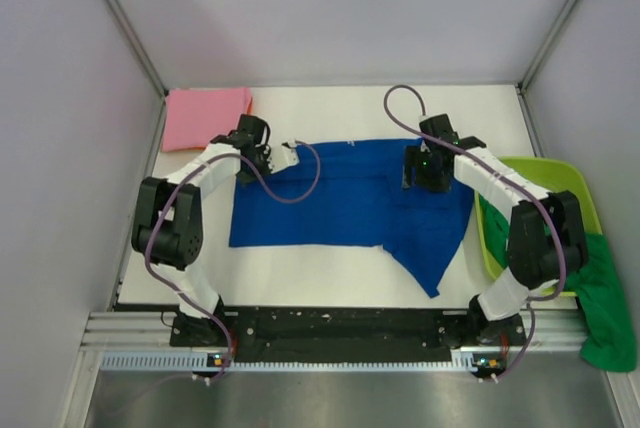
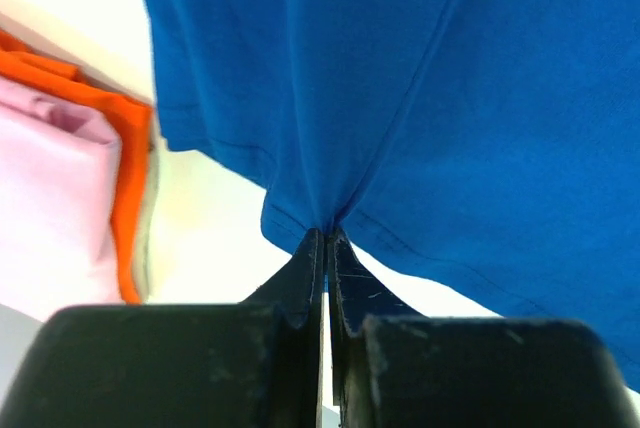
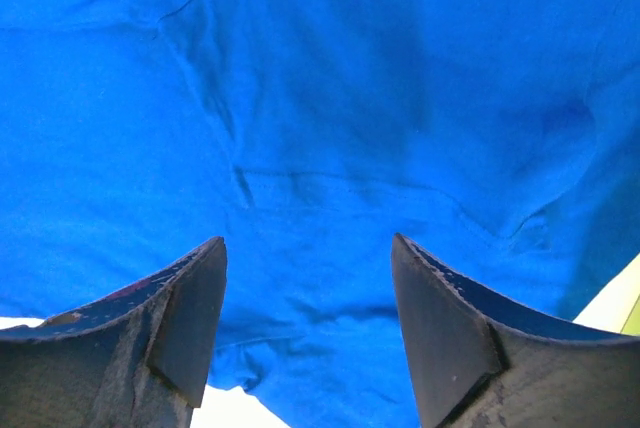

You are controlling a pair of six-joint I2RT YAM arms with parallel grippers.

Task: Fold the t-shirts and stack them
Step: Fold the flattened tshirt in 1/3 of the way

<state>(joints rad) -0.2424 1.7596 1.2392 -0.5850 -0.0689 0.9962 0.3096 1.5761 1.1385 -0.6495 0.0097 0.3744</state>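
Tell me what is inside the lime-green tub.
A green shirt lies in the tub and spills over its near rim; the right arm hides the middle of its floor.

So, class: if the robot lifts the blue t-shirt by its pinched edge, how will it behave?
Probably floppy: the blue t-shirt bunches into folds where the left gripper pinches it, so it should sag. Likely light, since it lies thin and flat on the table. Pushed, it would probably wrinkle rather than slide; creases show near the right gripper.
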